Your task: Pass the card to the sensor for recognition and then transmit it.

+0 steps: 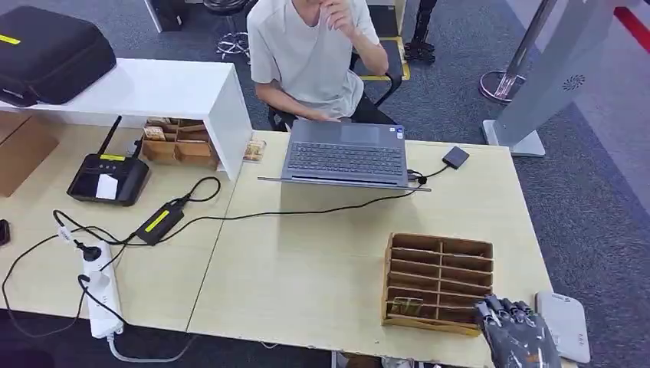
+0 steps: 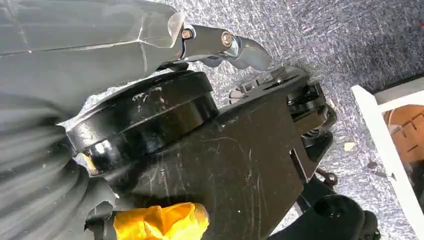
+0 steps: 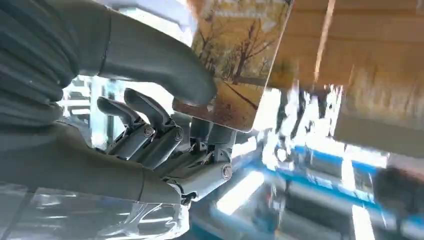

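Pinching the card (image 3: 237, 60) between thumb and fingers, our right hand (image 1: 517, 337) sits at the near edge of the wooden slotted rack (image 1: 438, 280), with the white sensor pad (image 1: 566, 322) just beside it on the table (image 1: 306, 268). From here, we judge the step to be carrying the card, already free of the rack, flat over the pad; we should keep the pinch firm. Our left hand (image 2: 227, 45) hangs by the robot's body and we cannot tell how its fingers lie. The card bears an autumn tree picture; no writing on it is legible.
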Controlling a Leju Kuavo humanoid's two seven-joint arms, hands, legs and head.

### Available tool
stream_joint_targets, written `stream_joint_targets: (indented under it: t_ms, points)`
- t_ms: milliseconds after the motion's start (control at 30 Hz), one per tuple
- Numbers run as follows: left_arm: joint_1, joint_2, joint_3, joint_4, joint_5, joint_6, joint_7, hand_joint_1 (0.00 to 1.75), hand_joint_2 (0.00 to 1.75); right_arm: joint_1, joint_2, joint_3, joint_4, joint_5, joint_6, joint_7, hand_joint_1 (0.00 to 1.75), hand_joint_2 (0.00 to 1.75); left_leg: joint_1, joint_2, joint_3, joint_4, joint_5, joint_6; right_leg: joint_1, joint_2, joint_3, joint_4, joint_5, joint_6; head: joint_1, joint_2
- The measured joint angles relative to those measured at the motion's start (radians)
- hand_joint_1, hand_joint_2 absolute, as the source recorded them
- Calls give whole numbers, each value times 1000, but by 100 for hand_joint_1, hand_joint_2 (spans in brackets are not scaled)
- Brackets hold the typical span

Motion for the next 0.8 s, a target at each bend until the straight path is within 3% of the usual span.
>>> stream_joint_targets:
  t_ms: [200,533,700,800]
  points:
    - [-6,0,-30,0,-3,-3,5,0,175,-85,34,-104,-53,-2,4,-34,175,175,0,1,0,0,1,0,0,1,0,0,1,1,0,0]
    - [-7,3,-49,0,-11,-4,-9,0,175,-225,38,-128,-56,-21,33,-31,175,175,0,1,0,0,1,0,0,1,0,1,1,0,0,0]
    - [-5,3,-82,0,-57,21,-70,0,175,-429,18,-109,-4,-74,120,-29,175,175,0,3,0,0,3,-1,0,3,-1,1,4,0,0,0]
    - [-8,3,-97,0,-59,22,-71,0,175,-537,14,-91,54,-87,136,-32,175,175,0,2,-1,0,5,0,0,2,-2,1,5,0,0,0]
